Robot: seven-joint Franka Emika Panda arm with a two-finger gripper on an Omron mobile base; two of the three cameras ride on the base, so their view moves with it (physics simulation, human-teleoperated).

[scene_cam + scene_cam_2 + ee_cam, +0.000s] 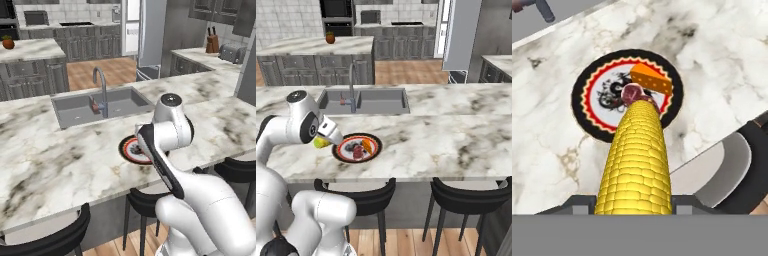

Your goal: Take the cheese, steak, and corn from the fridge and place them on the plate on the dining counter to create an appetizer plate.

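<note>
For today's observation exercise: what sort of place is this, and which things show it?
Most likely a home kitchen: a marble counter with an inset sink and tap, dark cabinets behind, stools alongside.

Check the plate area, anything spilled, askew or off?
Nothing stands out. Cheese and steak lie on the plate, none on the counter. The corn is held lengthwise in the gripper, above the plate's near edge, not yet set down.
</note>
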